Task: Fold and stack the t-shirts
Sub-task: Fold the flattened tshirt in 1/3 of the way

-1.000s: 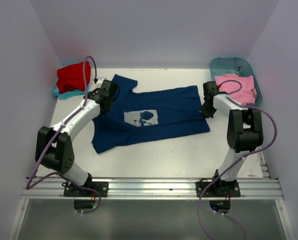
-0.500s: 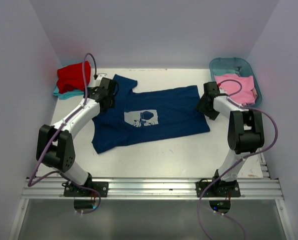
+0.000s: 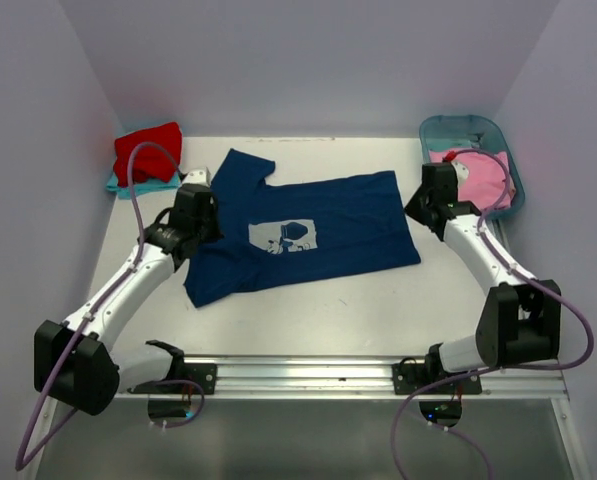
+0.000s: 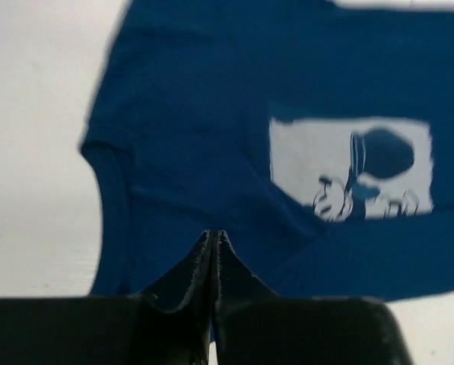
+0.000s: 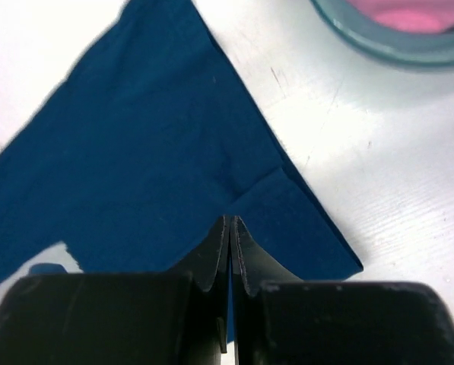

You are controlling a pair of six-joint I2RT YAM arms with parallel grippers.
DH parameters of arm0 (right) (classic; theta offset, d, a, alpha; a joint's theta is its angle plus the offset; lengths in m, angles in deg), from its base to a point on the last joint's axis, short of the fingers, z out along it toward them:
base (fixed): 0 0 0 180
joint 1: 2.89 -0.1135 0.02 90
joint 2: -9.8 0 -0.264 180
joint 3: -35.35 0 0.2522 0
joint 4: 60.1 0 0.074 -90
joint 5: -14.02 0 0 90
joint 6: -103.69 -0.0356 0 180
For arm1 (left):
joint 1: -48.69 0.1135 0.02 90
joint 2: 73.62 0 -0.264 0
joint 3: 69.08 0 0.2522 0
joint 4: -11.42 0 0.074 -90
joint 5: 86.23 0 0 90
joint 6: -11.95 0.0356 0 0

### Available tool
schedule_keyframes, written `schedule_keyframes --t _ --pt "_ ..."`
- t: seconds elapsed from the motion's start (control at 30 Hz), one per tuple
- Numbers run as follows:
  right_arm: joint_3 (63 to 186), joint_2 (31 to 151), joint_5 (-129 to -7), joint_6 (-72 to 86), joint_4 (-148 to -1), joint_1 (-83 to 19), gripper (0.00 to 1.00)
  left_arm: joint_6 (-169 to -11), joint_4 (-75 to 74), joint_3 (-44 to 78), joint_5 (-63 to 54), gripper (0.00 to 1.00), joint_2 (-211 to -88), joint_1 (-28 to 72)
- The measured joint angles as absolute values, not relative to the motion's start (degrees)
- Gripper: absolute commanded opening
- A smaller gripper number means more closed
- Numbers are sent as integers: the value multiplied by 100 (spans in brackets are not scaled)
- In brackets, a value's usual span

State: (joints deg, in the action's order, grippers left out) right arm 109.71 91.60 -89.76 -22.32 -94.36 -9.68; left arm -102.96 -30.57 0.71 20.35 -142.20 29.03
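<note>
The navy t-shirt [image 3: 308,232] with a pale square print [image 3: 283,236] lies spread flat in the middle of the table. My left gripper [image 3: 200,222] hovers over its left sleeve side with the jaws shut and nothing between them. In the left wrist view the gripper [image 4: 213,233] is above the shirt [image 4: 196,137], near the print [image 4: 348,167]. My right gripper [image 3: 425,205] is shut and empty above the shirt's right hem corner [image 5: 310,220]; its tips [image 5: 232,219] show in the right wrist view. A red t-shirt [image 3: 148,152] lies on a teal one [image 3: 118,185] at the far left. A pink t-shirt [image 3: 486,178] lies in the tub.
A teal plastic oval tub [image 3: 470,128] stands at the far right corner, and its rim shows in the right wrist view [image 5: 379,47]. Pale walls close in the table on the left, back and right. A metal rail [image 3: 308,375] runs along the near edge.
Both arms have changed pose. My left gripper has moved a little to the right, and my right gripper has shifted slightly right and farther. The navy shirt has not moved.
</note>
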Motion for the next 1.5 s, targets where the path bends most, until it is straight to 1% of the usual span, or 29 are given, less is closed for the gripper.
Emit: schedule_keyframes --t 0.13,0.27,0.57,0.77,1.0,1.07,1.1,1.23,1.3,1.5 --pt "10605 9363 -8841 -2238 -9536 -1001 0 -10711 -2840 -937 1202 0 -14506 2883" --pt "10236 9651 -8677 -2289 -9685 -1092 0 -10936 -2712 -1393 909 0 -14701 2868" --pt "9744 9920 -8539 -2394 -9728 -1433 0 -11045 -2001 -1468 955 0 -15055 2868" --pt "9738 10045 -8622 -2385 -9634 -1501 0 -11054 -1918 -1586 1110 0 -15700 2868" --pt "9926 10183 -8799 -2337 -9825 -1586 0 -11113 -2051 -1249 1285 0 -16032 2861" --pt "10055 10277 -8856 -2319 -9982 -1617 0 -11166 -2196 -1177 1324 7 -16065 2859" --pt "10116 10327 -8878 -2310 -10056 -1630 0 -11196 -2290 -1159 1359 13 -16062 2857" --pt "10260 10443 -8902 -2265 -10266 -1650 0 -11321 -2819 -1140 1462 25 -15925 2850" --pt "10300 10478 -8893 -2249 -10312 -1650 0 -11386 -3313 -1138 1519 27 -15811 2844" --pt "10448 10596 -8884 -2234 -10487 -1650 0 -11441 -4486 -950 1641 27 -15743 2846"
